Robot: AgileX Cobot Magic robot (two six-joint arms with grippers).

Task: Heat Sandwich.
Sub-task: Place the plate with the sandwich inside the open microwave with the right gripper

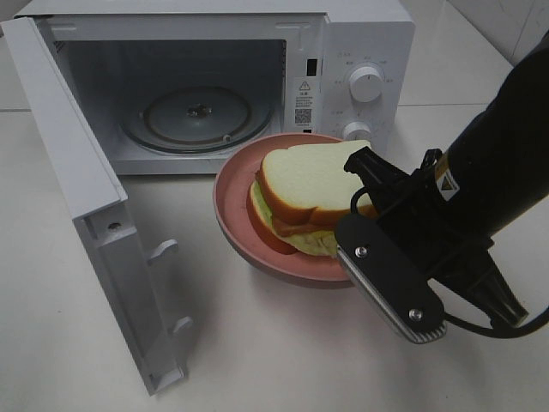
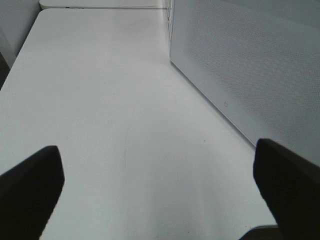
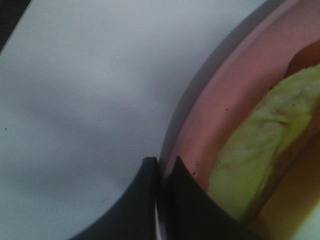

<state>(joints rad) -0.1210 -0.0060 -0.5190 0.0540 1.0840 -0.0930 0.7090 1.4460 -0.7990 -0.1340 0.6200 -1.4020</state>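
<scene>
The sandwich (image 1: 309, 193), white bread with green lettuce and red-orange filling, lies on a round pink plate (image 1: 236, 210) just in front of the open microwave (image 1: 364, 43). My right gripper (image 3: 162, 170) is shut on the plate's near rim (image 3: 200, 125), one finger on each side of it; lettuce (image 3: 250, 160) shows close by. In the high view the right arm (image 1: 480, 172) and its wrist block cover the fingertips. My left gripper (image 2: 160, 190) is open over bare table beside the microwave door, with nothing between its fingers.
The microwave door (image 1: 86, 197) stands swung out to the left, reaching toward the table's front. Inside is the glass turntable (image 1: 197, 116). Two knobs (image 1: 367, 83) sit on the right panel. White tabletop (image 1: 257, 343) surrounds everything.
</scene>
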